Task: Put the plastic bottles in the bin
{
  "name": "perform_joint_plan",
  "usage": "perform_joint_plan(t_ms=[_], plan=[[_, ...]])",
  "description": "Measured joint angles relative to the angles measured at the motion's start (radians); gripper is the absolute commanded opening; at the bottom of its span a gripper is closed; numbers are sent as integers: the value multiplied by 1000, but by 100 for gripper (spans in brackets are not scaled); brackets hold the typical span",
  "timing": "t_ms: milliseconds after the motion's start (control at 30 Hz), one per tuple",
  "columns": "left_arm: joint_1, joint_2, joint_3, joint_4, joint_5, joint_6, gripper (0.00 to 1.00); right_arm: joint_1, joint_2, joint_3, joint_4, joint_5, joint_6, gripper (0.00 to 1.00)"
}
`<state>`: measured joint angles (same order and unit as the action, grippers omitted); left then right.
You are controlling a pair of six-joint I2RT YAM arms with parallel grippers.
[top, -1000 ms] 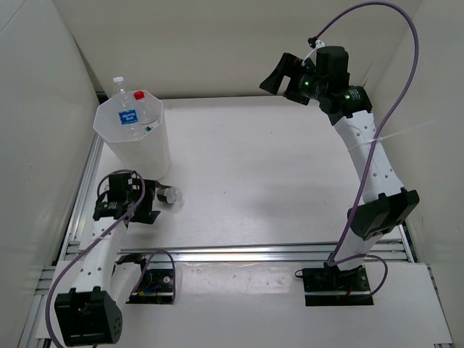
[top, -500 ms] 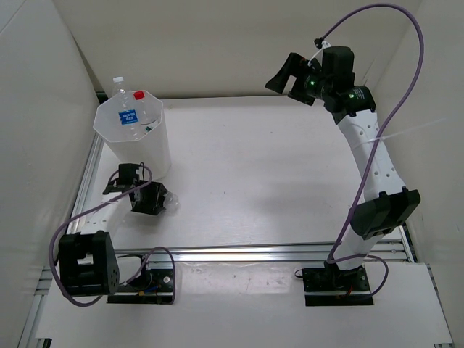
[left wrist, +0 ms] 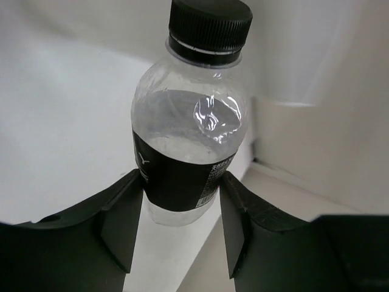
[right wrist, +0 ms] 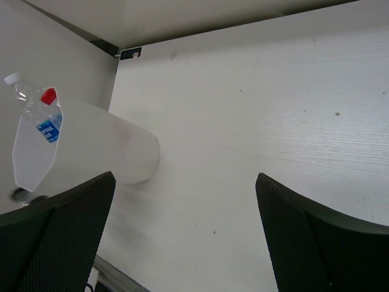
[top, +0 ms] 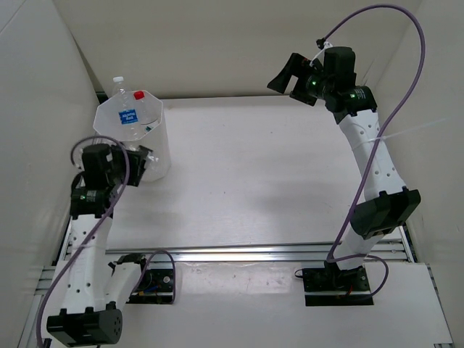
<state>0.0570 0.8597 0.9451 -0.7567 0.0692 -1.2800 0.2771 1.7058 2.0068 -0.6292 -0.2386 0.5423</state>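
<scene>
A small clear bottle with a black cap and a dark label stands upright between the fingers of my left gripper, which is shut on its labelled lower half. In the top view my left gripper hangs close beside the front left wall of the tall white bin. Inside the bin lie a red-capped bottle and a clear blue-labelled, white-capped one that sticks up over the rim. My right gripper is open, high at the back right, holding nothing.
White walls close in the table on the left, back and right. An aluminium rail runs along the near edge in front of the arm bases. The right wrist view looks down on the bin and bare tabletop.
My left gripper closed on the black-capped bottle that lay on the table near the bin, then lifted it up and left beside the bin. The right arm barely shifted.
</scene>
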Motion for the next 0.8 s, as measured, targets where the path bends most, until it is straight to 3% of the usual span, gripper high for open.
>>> perform_joint_plan(t_ms=[133, 367, 467, 533, 567, 600, 800], plan=[[0, 52, 340, -70, -72, 81, 55, 0, 0, -7, -2, -1, 0, 100], [0, 251, 664, -65, -150, 196, 59, 0, 2, -3, -4, -10, 4, 100], [3, 370, 700, -44, -165, 221, 63, 0, 22, 53, -32, -19, 6, 100], [10, 450, 699, -46, -163, 231, 70, -1, 41, 106, -35, -25, 6, 100], [14, 488, 698, -49, -161, 235, 77, -2, 44, 121, -35, -27, 6, 100], [19, 517, 695, -52, -159, 240, 97, -4, 44, 132, -38, -27, 5, 100], [61, 510, 653, -81, -164, 259, 100, -39, 45, 167, -82, -35, 14, 100]])
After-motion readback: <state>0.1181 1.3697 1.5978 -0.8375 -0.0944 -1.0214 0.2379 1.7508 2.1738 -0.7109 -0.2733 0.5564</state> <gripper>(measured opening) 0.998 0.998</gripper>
